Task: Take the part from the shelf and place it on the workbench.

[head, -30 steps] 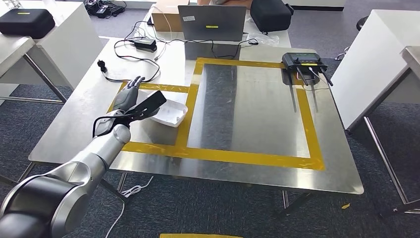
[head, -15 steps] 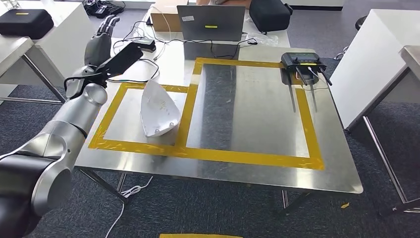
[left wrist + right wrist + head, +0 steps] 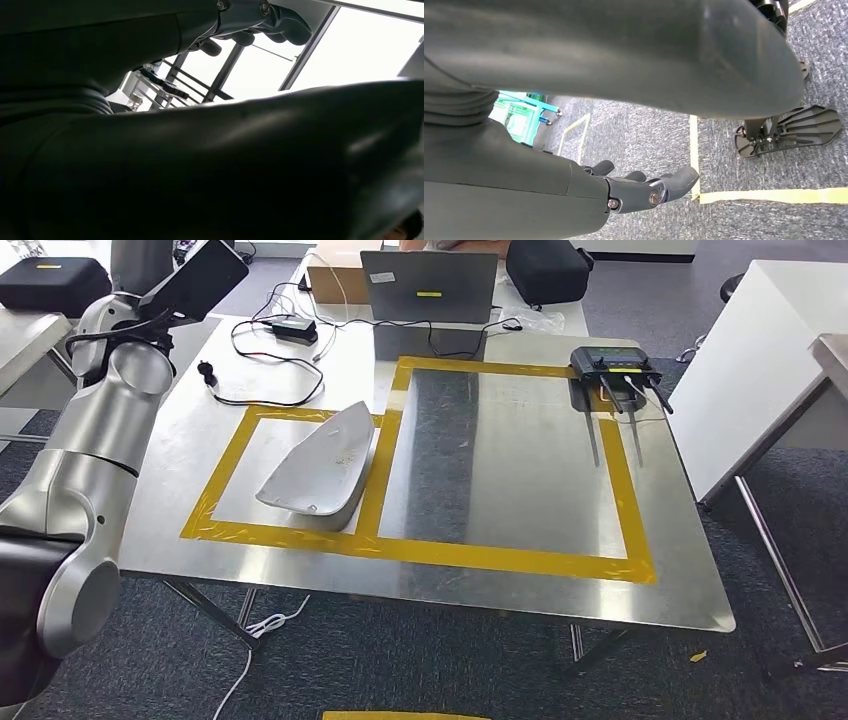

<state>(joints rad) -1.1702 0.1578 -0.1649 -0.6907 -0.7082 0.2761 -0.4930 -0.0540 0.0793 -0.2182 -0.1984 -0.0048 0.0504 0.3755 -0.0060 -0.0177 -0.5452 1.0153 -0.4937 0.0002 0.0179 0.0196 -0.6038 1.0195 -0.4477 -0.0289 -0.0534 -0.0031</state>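
The part, a white curved shell, lies on the steel workbench inside the smaller yellow-taped rectangle, and nothing touches it. My left arm is raised high at the bench's far left corner, well away from the part. In the left wrist view, the left hand shows dark fingers spread against bright windows, holding nothing. My right hand hangs over grey carpet with its fingers loosely out and nothing in them.
A laptop, a cardboard box and a black case stand at the bench's far edge. Cables trail at far left. A black device with antennas sits at far right. White tables flank both sides.
My left hand has let go of the part and the arm has swung up and to the far left. The part tipped up on edge, then settled on the bench.
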